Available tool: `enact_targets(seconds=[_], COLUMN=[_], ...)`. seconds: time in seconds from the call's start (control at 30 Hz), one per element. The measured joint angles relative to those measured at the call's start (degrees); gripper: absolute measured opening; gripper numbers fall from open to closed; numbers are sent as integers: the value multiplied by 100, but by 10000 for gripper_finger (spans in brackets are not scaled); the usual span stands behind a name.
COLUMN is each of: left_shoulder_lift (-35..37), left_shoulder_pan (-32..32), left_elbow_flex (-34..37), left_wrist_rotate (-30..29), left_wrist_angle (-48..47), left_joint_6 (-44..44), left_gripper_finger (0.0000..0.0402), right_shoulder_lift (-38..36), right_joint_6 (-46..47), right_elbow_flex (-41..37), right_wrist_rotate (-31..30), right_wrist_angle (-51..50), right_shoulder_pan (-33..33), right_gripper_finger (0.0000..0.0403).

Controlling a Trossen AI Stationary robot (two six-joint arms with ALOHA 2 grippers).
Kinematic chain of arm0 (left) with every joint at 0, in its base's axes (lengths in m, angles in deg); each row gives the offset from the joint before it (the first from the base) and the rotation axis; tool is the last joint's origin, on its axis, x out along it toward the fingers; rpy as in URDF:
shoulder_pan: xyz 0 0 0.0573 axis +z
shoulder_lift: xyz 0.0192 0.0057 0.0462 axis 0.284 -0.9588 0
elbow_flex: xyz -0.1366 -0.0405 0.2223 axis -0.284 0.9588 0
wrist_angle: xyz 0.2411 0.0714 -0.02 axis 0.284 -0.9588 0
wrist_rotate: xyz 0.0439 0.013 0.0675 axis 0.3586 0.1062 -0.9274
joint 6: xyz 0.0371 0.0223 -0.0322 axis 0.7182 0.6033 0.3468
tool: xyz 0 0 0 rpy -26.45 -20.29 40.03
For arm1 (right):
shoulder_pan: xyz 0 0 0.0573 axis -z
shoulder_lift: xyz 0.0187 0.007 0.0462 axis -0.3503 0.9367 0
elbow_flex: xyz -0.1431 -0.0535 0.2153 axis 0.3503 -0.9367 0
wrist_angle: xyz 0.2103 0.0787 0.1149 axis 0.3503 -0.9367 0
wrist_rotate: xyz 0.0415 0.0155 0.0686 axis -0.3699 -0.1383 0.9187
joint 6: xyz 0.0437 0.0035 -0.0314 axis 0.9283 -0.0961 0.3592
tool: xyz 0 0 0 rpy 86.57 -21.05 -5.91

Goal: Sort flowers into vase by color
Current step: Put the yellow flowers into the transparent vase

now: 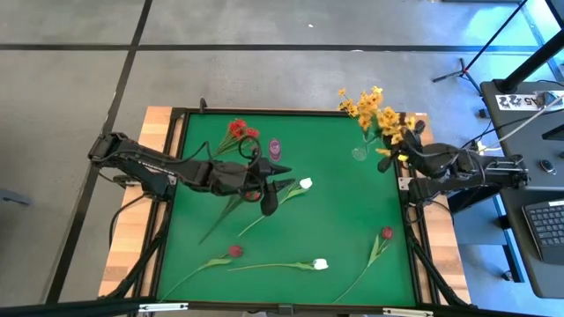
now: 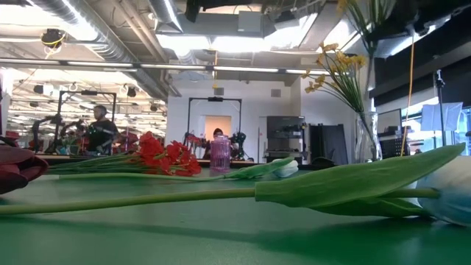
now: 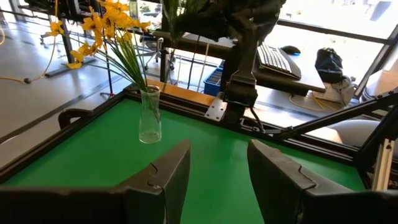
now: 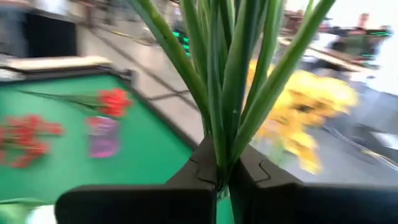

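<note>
A clear glass vase [image 1: 359,151] [image 3: 149,118] near the far right corner holds yellow sprays [image 1: 363,104]. My right gripper [image 1: 398,155] [image 4: 221,180], at the table's right edge beside that vase, is shut on another yellow-orange spray [image 4: 311,106]. A small purple vase [image 1: 275,148] stands near the far edge, with red sprays [image 1: 240,132] lying to its left. White buds [image 1: 306,183] [image 1: 321,263] and maroon buds [image 1: 235,251] [image 1: 386,233] lie flat on the mat. My left gripper [image 1: 269,198] [image 3: 217,180] is open over mid-table and holds nothing. My right gripper pinches the yellow-orange spray's bundled green stems [image 4: 219,146] between its two fingers, which lie across the stems. The stems fan out past the fingers toward the yellow blooms. The spray is lifted off the mat, beside the clear vase.
A black frame [image 1: 291,113] edges the green mat [image 1: 335,220], with wooden boards outside it. The loose stems are spread over the near half and the centre. The right arm's base [image 3: 239,81] stands at the right edge. People and equipment show in the room behind.
</note>
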Motion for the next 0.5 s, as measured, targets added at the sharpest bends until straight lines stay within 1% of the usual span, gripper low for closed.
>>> enact_targets(seconds=[0.07,0.13,0.23,0.3,0.4,0.47,0.5], left_shoulder_lift=[0,0,0,0,0,0,0], left_shoulder_pan=[24,27,-4,-13,-14,-11,-11], left_elbow_flex=[0,0,0,0,4,4,4], left_wrist_rotate=[0,0,1,4,5,4,4], left_wrist_angle=[0,0,-33,-104,-184,-202,-223], left_joint_6=[0,-17,-17,-19,-45,-145,-162], left_gripper_finger=[156,156,156,156,156,156,156], right_shoulder_lift=[2,-2,-96,-180,-446,-604,-672], right_joint_6=[-103,-204,-160,-130,-156,-243,-315], right_elbow_flex=[0,0,0,-39,-252,-397,-447], right_wrist_rotate=[499,635,885,1277,1921,1949,1822], right_wrist_angle=[169,167,-104,-85,357,582,519], right_shoulder_pan=[214,434,754,945,1164,1276,1324], right_gripper_finger=[8,7,13,14,11,7,7])
